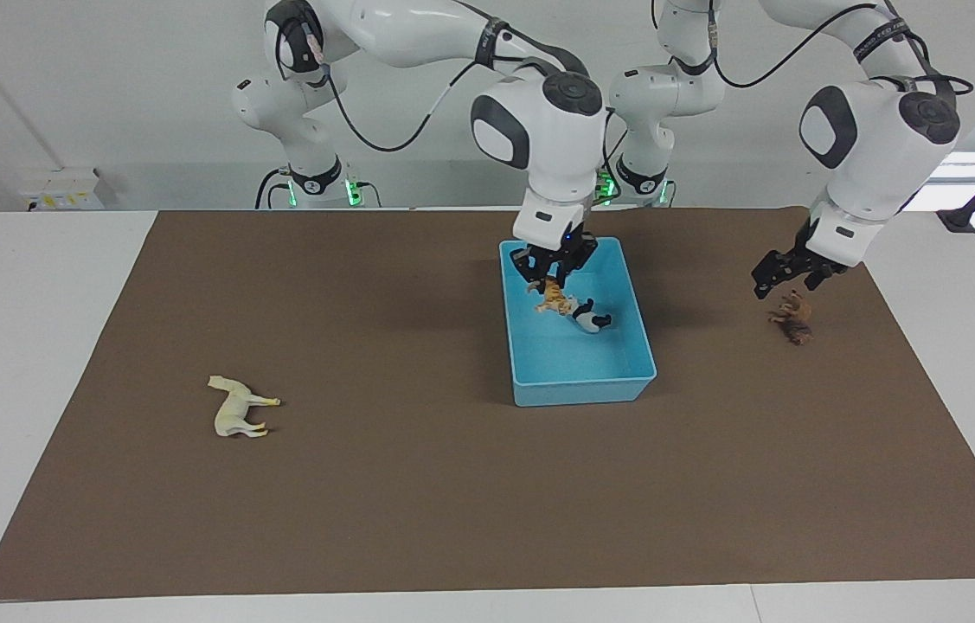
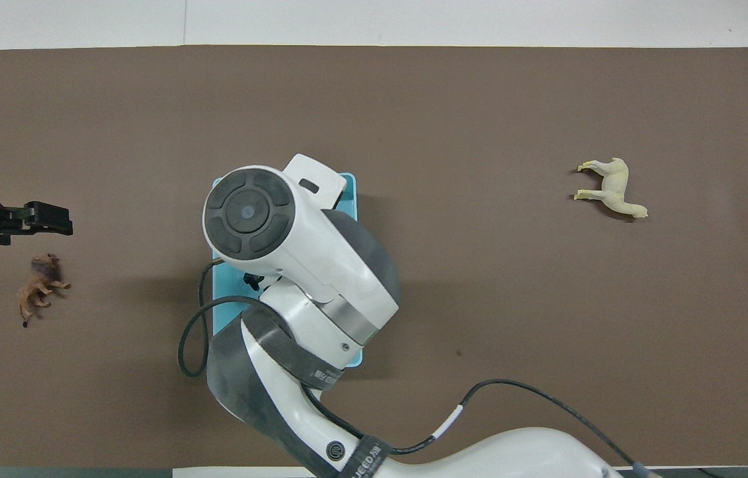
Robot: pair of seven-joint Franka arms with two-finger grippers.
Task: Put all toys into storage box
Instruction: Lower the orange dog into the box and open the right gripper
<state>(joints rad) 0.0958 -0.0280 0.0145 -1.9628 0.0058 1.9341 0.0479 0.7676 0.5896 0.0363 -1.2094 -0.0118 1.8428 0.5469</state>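
The light-blue storage box stands mid-table; in the overhead view only parts of its rim show under the right arm. My right gripper hangs over the box's inside, shut on the orange tiger. The panda lies in the box beside the tiger. My left gripper is open high above the table, near the dark brown animal, toward the left arm's end; both show in the overhead view, gripper and animal. The cream horse lies toward the right arm's end, also seen from overhead. From overhead the tiger and right gripper are hidden, but a black part of the panda shows.
A brown mat covers the table, with white table edge around it. The right arm's elbow and forearm hang over the box.
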